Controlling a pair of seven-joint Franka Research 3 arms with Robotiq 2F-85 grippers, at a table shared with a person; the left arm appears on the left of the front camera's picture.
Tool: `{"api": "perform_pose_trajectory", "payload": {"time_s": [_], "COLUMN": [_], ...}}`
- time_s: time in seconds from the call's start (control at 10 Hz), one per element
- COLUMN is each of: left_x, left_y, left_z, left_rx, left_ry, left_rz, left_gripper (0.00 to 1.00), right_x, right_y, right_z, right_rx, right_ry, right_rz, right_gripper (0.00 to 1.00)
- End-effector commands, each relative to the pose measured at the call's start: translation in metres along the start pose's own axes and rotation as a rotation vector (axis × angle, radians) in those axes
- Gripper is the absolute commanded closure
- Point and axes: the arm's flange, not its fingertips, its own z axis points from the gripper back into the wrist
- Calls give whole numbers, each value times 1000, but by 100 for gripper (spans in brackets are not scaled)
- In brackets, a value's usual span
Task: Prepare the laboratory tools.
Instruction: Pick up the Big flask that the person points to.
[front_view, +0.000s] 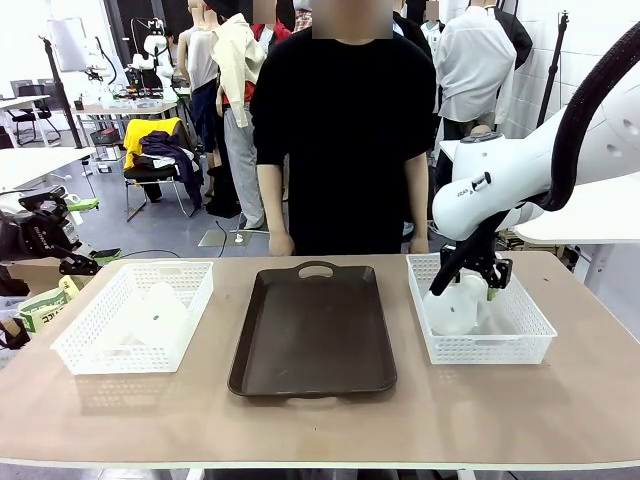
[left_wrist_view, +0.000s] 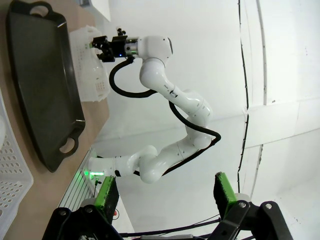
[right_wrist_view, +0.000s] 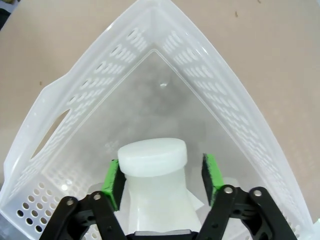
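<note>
Right claw (right_wrist_view: 161, 175): half spread around the neck of a flask (right_wrist_view: 152, 152). One pad (right_wrist_view: 114, 180) is against it and the other is clear, so it isn't pinching.
Flask location: inside the right basket (right_wrist_view: 210, 65).
Second flask (front_view: 160, 313): in the left basket (front_view: 75, 345).
Left claw (left_wrist_view: 165, 192): spread wide, empty.
Risk: I judge that uneven pad contact could tip the flask, or the smooth neck could slip during lifting.

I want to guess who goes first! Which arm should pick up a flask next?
Probably right: the right gripper has its jaws either side of the flask neck in the basket. The left gripper hangs open, away from the other flask.
</note>
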Motion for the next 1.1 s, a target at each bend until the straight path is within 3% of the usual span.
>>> {"api": "perform_pose_trajectory", "payload": {"time_s": [0.0,0.2,1.0], "left_x": [0,0,0], "left_y": [-2,-2,-2], "left_z": [1,1,1], "left_rx": [-5,-5,-5], "left_ry": [3,3,3], "left_rz": [-8,-8,-8], "left_gripper": [0,0,0], "right_x": [8,7,4], "right_y": [6,5,-1], "right_z": [-2,-2,-1], "right_rx": [-10,-11,-15], "right_ry": [27,31,11], "right_rz": [-4,-10,-11], "right_gripper": [70,100,100]}}
